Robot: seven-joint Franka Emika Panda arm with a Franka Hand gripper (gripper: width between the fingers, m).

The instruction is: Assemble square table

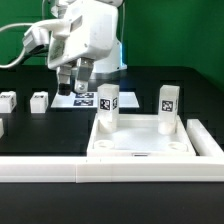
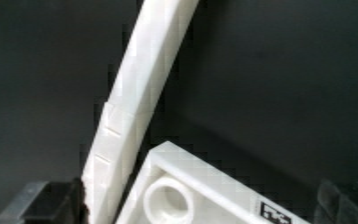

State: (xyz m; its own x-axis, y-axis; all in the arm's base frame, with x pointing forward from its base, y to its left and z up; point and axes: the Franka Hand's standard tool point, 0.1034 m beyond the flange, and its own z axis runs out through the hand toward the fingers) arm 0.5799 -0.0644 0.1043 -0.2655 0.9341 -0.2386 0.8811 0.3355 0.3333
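Observation:
The square table top (image 1: 140, 140) lies socket side up at the exterior view's right. Two white tagged legs (image 1: 108, 102) (image 1: 168, 103) stand upright at its far corners. Two loose legs (image 1: 39, 100) (image 1: 8, 100) sit on the black table at the left. My gripper (image 1: 74, 80) hangs open above the table, left of the top and near the left upright leg, holding nothing. In the wrist view a corner of the top with a round socket (image 2: 167, 195) shows between the dark fingertips (image 2: 43, 200) of the gripper (image 2: 197, 202).
The marker board (image 1: 88, 100) lies flat under and behind the gripper. A long white border rail (image 1: 100, 170) runs along the table's front edge against the top, and crosses the wrist view as a slanted rail (image 2: 149, 90). Another white piece (image 1: 1, 128) shows at the left edge.

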